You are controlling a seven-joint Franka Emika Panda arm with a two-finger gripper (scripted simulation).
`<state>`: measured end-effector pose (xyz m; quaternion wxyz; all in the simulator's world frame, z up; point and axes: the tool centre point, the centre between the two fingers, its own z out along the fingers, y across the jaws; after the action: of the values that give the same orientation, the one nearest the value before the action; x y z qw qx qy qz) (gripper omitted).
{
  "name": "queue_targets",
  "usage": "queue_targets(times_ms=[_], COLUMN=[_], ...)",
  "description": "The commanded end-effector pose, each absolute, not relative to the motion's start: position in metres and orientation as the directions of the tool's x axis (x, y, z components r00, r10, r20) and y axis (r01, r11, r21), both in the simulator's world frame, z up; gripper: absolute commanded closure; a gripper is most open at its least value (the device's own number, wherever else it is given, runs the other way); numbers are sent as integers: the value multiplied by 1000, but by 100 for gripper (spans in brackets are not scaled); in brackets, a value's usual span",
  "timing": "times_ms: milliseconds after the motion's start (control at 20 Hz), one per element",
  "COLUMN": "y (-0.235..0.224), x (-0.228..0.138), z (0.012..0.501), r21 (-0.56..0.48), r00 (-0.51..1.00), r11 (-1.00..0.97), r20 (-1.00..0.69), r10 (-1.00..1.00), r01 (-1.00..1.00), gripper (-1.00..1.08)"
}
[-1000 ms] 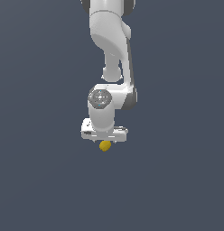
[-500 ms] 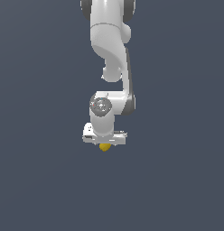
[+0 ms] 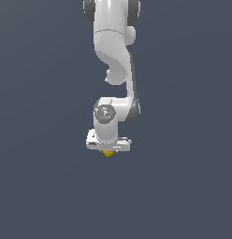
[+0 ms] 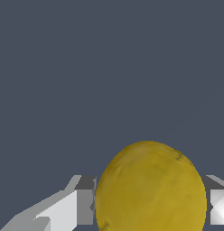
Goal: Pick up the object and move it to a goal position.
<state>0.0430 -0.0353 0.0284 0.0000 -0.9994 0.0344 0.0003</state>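
Lemon-like object [image 4: 150,189] (plain yellow) sits between hand [image 3: 108,150] fingers [image 4: 64,210].

The yellow lemon-like object [image 4: 151,189] looks matt and faintly mottled, while the white arm [image 3: 113,51] and gripper [image 3: 109,148] appear smooth, glossy plastic with grey fingers [image 4: 86,200].

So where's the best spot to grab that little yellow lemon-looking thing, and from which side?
Grip the yellow lemon-like lump across its middle, where it is widest, coming from directly above. It is smooth and oval, so pads on opposite flanks hold best. The claw is placed that way: in the wrist view a finger sits on each side of the lump.
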Motion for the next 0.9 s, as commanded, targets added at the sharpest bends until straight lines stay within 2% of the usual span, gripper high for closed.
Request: queue_targets(times_ms=[0, 500, 850], y=[-35, -33, -15], x=[43, 42, 32], z=[28, 32, 53], r21=[0, 0, 0], r00=[998, 998, 998], r11=[-998, -998, -998], r20=[0, 0, 0], r10=[-69, -69, -69], r01=[-69, -69, -69], gripper=[108, 108, 108])
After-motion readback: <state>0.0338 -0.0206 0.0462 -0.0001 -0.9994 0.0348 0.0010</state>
